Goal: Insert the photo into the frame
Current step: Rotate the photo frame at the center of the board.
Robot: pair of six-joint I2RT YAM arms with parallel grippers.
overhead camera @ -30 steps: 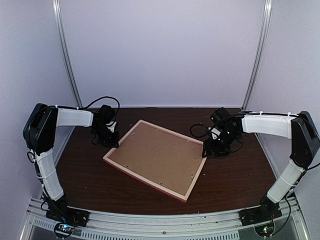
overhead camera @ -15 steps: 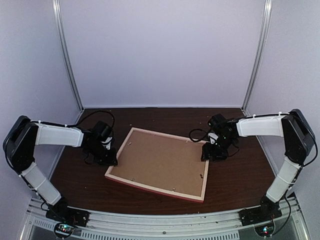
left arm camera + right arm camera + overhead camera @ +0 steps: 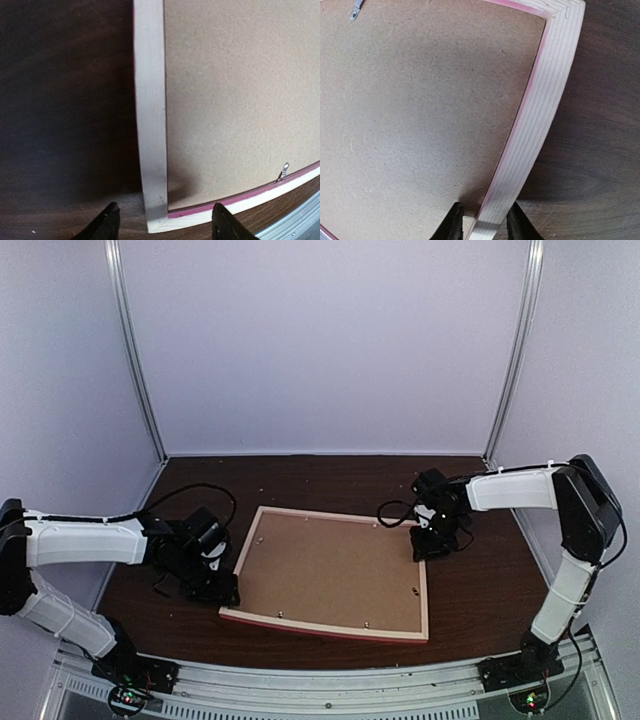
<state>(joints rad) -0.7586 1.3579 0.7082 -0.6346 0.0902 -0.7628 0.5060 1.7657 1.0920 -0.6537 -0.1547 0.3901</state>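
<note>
Dark brown table (image 3: 320, 475) inside a white-walled enclosure (image 3: 320, 340); an aluminium rail (image 3: 330, 680) runs along the near edge.

The frame (image 3: 340, 517) lies flat, back side up, mid-table and slightly turned, its right end nearer the right arm. The back is pale wood, with a pink rim showing along the near edge.

A brown backing board (image 3: 330, 565) fills the frame's opening from rail to rail. Small metal tabs sit at the board's edge: one near the near rail in the left wrist view (image 3: 284, 171), one at the top left of the right wrist view (image 3: 355, 14). What lies under the board cannot be seen.

The left gripper (image 3: 228, 592) is low at the frame's near-left corner. Left wrist view: the jaws are spread, one fingertip (image 3: 107, 222) on bare table outside the left rail, the other on the far side of the corner, and neither touches the wood.

The right gripper (image 3: 428, 545) is at the far-right corner. Right wrist view: the jaws are drawn in on the frame's right rail, one fingertip (image 3: 454, 220) over the board side and one on the outer side, closing but not yet pinching the rail.

Black cables loop off both wrists, on the left (image 3: 200, 490) and on the right (image 3: 395, 508). The left one hangs behind its gripper, off the frame; the right one hangs over the frame's far rail.
</note>
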